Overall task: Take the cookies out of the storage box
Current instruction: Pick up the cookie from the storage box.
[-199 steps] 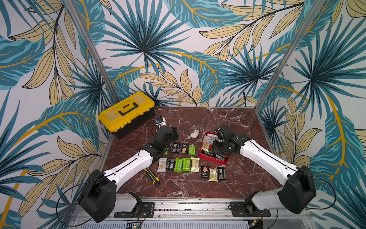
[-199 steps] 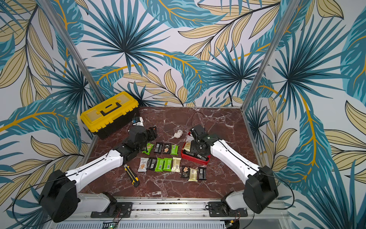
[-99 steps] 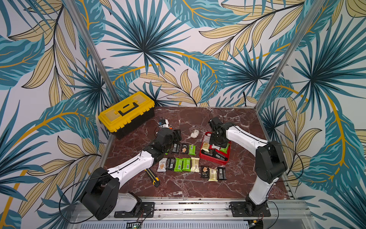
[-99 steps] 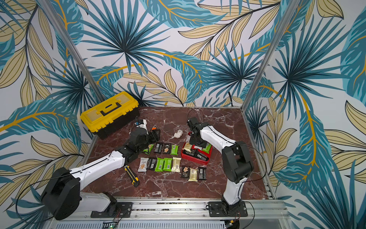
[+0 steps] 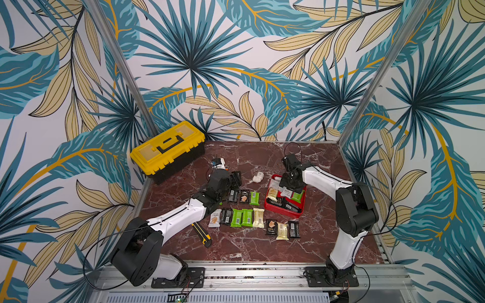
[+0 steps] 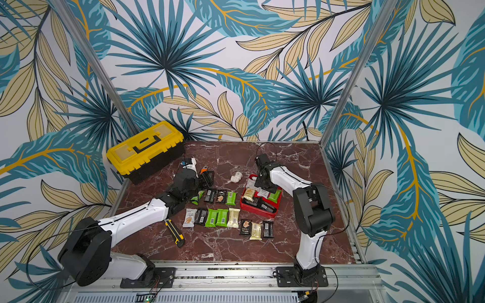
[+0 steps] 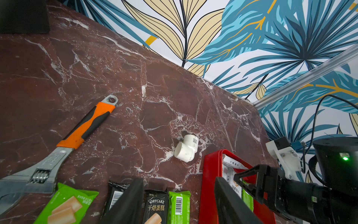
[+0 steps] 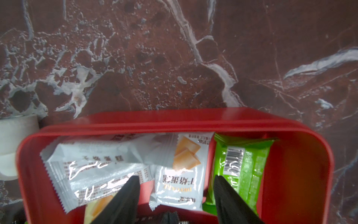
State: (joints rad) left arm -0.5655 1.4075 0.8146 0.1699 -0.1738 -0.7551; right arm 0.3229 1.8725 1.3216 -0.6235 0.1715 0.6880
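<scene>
shallow square red storage box (image 5: 284,213): flat on the red-brown marble tabletop (image 5: 262,249), on the right arm's side.
small wrapped cookies (image 8: 180,174): white, green, cream and black packets, some in the box; more cookies (image 5: 246,217) in rows on the marble beside it.
right gripper (image 8: 175,179): over the box, black fingers apart, a white packet between them with gaps on both sides.
left gripper (image 7: 177,182): jaws apart, empty, over the far row of packets.
white plastic pipe elbow (image 7: 187,148): just beside the box's far corner.
</scene>
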